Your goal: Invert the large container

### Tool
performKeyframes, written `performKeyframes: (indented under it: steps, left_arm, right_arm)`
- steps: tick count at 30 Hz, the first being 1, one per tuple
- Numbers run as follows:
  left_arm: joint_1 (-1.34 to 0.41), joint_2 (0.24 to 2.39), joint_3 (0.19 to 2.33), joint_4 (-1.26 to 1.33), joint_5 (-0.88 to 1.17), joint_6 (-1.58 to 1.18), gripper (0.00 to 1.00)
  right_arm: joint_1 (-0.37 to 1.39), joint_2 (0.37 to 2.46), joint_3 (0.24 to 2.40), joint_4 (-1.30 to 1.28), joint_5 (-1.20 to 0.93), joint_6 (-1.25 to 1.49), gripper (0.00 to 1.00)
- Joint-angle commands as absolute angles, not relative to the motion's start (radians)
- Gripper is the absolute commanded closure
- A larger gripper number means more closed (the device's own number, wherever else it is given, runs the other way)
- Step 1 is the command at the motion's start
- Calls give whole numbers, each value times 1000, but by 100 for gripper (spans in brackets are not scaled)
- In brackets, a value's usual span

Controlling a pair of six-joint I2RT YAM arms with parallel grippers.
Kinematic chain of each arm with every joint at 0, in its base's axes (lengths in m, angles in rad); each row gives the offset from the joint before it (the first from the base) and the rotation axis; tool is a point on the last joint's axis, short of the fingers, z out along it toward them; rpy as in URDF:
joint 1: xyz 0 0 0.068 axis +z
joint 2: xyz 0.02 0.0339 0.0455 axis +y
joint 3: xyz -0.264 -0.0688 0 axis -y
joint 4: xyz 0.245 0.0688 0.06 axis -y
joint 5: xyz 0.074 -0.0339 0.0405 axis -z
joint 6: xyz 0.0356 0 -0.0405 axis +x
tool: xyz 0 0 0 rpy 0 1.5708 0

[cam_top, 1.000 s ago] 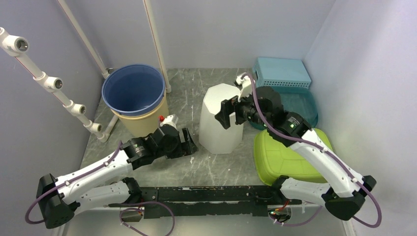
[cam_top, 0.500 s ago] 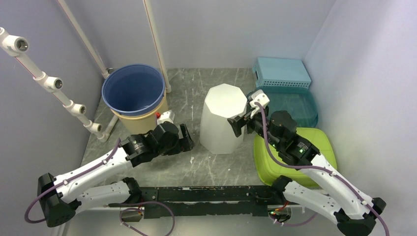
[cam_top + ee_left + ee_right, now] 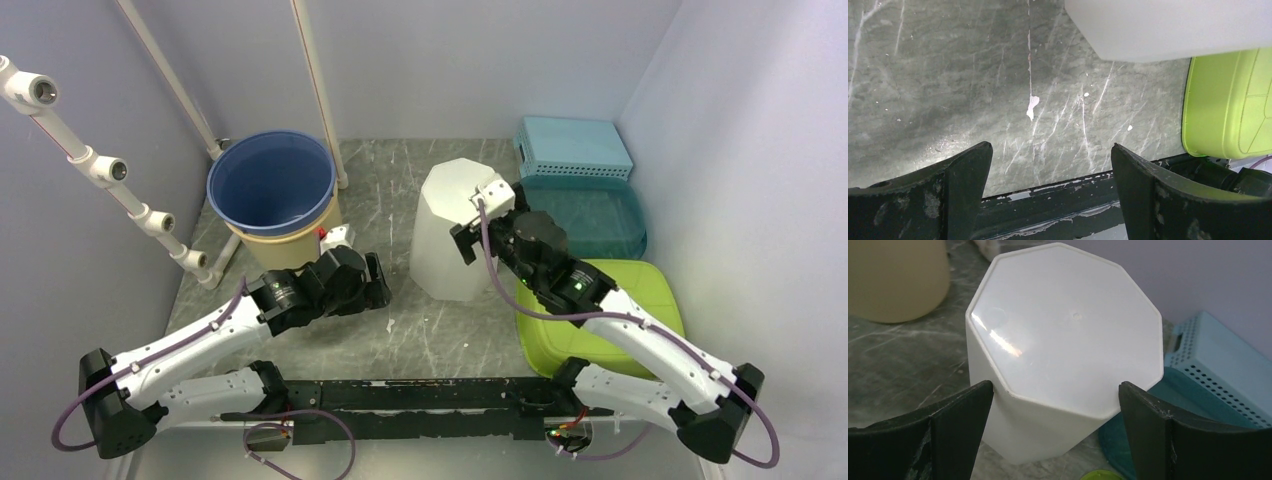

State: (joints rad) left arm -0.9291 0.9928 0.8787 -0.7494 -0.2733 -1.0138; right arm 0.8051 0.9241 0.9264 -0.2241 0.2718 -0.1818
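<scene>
The large white octagonal container [image 3: 447, 245] stands in the middle of the table with its closed flat face up. It also shows in the right wrist view [image 3: 1068, 325] and at the top edge of the left wrist view [image 3: 1168, 25]. My right gripper [image 3: 468, 233] is open at the container's upper right side, and its jaws [image 3: 1055, 387] straddle the near top edge without visibly gripping it. My left gripper [image 3: 378, 285] is open and empty, well above the table to the left of the container [image 3: 1050, 150].
A blue bucket [image 3: 270, 185] nested in a beige one stands at the back left. A lime green tub [image 3: 590, 310] lies to the right of the container, with a teal tray [image 3: 600, 215] and a light blue basket [image 3: 575, 148] behind it. White pipes [image 3: 100, 165] run along the left wall.
My right gripper left the container's side, swung back right, then returned left to its top edge. The container shifted slightly toward the back. The left gripper drew back a little.
</scene>
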Motion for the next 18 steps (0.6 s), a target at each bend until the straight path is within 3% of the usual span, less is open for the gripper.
performKeyframes:
  steps: [1,7,13,18]
  left_arm:
    - [-929,976,917,-777,-307,-1003,6]
    - [-929,970,902,-765,-288,-1007,6]
    - [-929,991,921,-754,-281,-997,6]
    - [-929,1003,922,-743,-263,-985,6]
  right_arm:
    - [799,1029,1016,-245,469,-139,0]
    - [777,1225,1176,-328,454,-32,0]
    - [643,1477,1480,-563,461,159,0]
    - [534,1563,1599,-606,256,213,0]
